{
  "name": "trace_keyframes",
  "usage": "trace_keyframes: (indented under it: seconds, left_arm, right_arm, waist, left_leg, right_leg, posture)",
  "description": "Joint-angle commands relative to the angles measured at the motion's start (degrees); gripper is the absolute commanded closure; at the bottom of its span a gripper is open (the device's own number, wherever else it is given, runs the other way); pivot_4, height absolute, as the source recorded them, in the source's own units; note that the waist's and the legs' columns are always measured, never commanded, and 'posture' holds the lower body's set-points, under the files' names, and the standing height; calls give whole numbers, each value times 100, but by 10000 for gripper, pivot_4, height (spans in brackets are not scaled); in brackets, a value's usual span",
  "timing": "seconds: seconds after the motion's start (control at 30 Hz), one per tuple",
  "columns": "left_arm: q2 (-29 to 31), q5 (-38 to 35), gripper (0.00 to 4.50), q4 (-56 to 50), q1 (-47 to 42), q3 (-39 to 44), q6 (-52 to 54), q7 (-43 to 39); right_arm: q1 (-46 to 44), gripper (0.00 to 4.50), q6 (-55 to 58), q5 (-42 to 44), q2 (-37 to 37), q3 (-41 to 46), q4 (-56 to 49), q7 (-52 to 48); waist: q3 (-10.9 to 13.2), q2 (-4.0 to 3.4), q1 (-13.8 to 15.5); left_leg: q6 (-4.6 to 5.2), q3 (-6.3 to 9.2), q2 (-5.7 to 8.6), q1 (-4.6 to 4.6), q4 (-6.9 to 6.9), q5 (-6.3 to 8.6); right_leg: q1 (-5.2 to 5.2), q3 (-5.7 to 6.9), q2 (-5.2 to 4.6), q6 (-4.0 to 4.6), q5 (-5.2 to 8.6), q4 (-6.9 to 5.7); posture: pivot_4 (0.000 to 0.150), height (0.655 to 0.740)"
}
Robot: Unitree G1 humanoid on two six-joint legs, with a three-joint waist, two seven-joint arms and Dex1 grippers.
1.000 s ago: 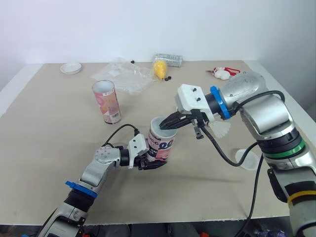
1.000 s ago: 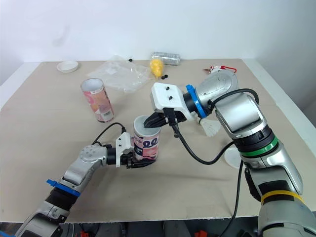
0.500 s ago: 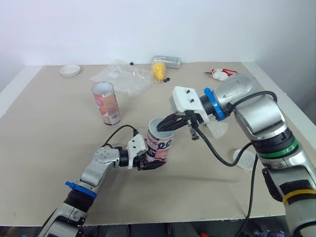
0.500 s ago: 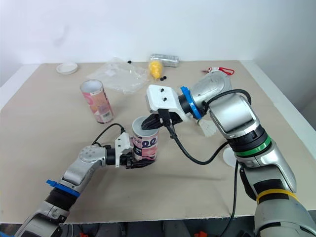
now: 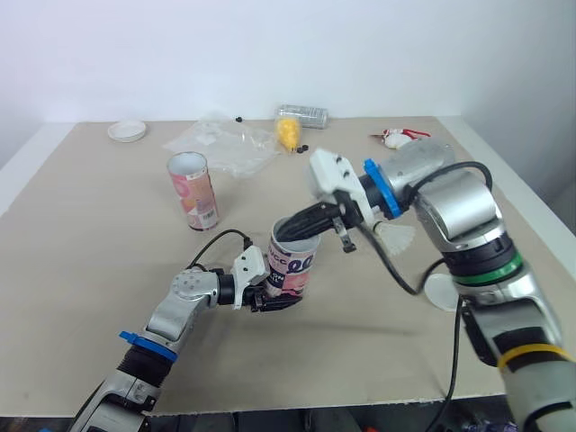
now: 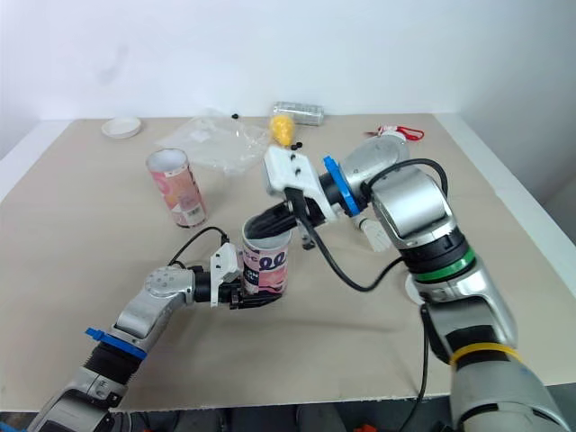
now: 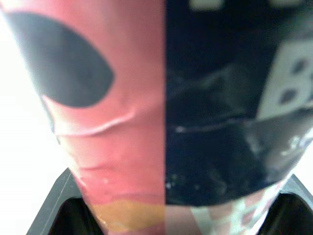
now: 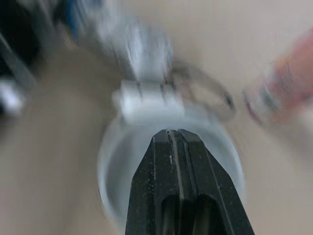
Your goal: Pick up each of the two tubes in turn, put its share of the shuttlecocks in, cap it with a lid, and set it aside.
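Tube with a pink and dark label sits near the middle of the table, open mouth up and leaning slightly; whether its base touches the surface cannot be told. The left gripper clamps the lower part of the tube from the left, one black finger on each side of the wall, as the left wrist view confirms. The right gripper reaches in from the right and points down and leftward, its tips at the rim of the tube's mouth. In the right wrist view its two fingers are pressed together above the pale round opening. A second tube, pink and open-topped, stands upright to the far left of the held one, well apart from it. A white shuttlecock lies on the table to the right of the held tube, just beside the right forearm. A white lid lies flat nearer and further right, partly hidden by the right arm. A second lid rests at the far left edge of the table. A crumpled clear plastic bag, a yellow object, a clear pack and a red and white item lie along the far side.
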State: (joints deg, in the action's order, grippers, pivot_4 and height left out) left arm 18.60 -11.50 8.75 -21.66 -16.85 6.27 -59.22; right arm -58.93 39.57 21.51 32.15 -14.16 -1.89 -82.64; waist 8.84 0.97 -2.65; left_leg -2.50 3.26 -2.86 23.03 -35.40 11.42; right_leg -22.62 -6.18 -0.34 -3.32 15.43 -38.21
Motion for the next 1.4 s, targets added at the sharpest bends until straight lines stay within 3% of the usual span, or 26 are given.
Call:
trace_keyframes:
  seconds: [0.03, 0.23, 0.3, 0.37, 0.43, 0.47, 0.53, 0.6, 0.7, 0.93, 1.4]
  left_arm:
    - [87, 159, 14514, 132, 180, -143, 205, 6]
    - [102, 138, 14514, 33, 220, -116, 192, 39]
    - [98, 144, 14514, 6, 229, -109, 162, 49]
    - [120, 105, 7052, -4, 214, -86, 156, -7]
    - [150, 39, 2713, -33, 201, -59, 209, -71]
    - [168, 26, 0, -51, 199, -46, 195, -93]
    - [215, 30, 0, -75, 199, -31, 112, -143]
    - [242, 26, 0, -87, 206, -19, 76, -172]
    - [380, 9, 0, -154, 249, 46, -15, -280]
    - [748, -113, 0, -211, 355, 287, -132, -475]
    - [1267, -573, 0, -1039, 893, 922, 10, -447]
  right_arm:
    - [-121, 44726, 615, 821, 326, 1023, -92, 116]
    - [848, 44726, 682, 1141, 936, 1771, -379, 518]
    - [1406, 44726, 370, 1029, 1082, 1845, -570, 624]
    - [2099, 38170, -51, 757, 1211, 1841, -746, 812]
    - [2635, 34128, -446, 558, 1282, 1780, -862, 892]
    - [2871, 29235, -596, 497, 1241, 1784, -892, 997]
    - [3291, 19688, -981, 341, 1210, 1741, -972, 1092]
    - [3494, 13783, -1178, 323, 1203, 1714, -1048, 1128]
    - [3910, 1353, -1342, 345, 1044, 1707, -1150, 1348]
    - [4464, 1353, -1933, 87, 588, 1233, -1109, 1667]
    - [4517, 1353, -2579, -204, -6, 605, -746, 1905]
  waist:
    - [0, 0, 37]
    - [0, 0, 48]
    - [1, 0, 45]
    - [3, -4, 32]
    - [4, -3, 15]
    - [4, -3, 13]
    - [14, -21, -17]
    - [18, -26, -22]
    - [22, -22, -27]
    - [33, -18, -30]
    - [67, -2, -13]
  left_leg:
    - [0, 10, 2, 21, -1, 0]
    - [21, 5, 6, 33, 0, 28]
    - [23, 6, 6, 31, 1, 29]
    - [23, 4, 6, 31, -2, 29]
    - [23, 1, 6, 31, -4, 29]
    - [23, 0, 7, 31, -5, 29]
    - [22, -1, 7, 30, -7, 29]
    - [23, -11, 7, 26, -7, 28]
    - [23, -8, 7, 25, -6, 28]
    - [22, -7, 3, 25, -2, 29]
    - [21, -7, 0, 31, -1, 28]
  right_leg:
    - [-12, 10, -1, 4, 2, 1]
    - [-17, 9, -7, 31, 14, 14]
    - [-18, 10, -4, -2, 36, 12]
    - [-18, 7, -5, -5, 34, 11]
    - [-17, 4, -5, -10, 31, 11]
    - [-17, 2, -5, -12, 29, 11]
    - [-16, 1, -5, -13, 29, 11]
    - [-19, -12, -4, -18, 23, 10]
    - [-20, -12, 1, -16, 23, 10]
    - [-22, -13, 4, -12, 27, 10]
    - [-28, -12, 5, -9, 26, 10]
  posture:
    - [1500, 7400]
    - [1500, 7400]
    - [1500, 7400]
    - [1500, 7400]
    - [1500, 7400]
    - [1500, 7400]
    - [1500, 7400]
    - [1500, 7400]
    - [1500, 7400]
    - [1500, 7400]
    - [1500, 7400]
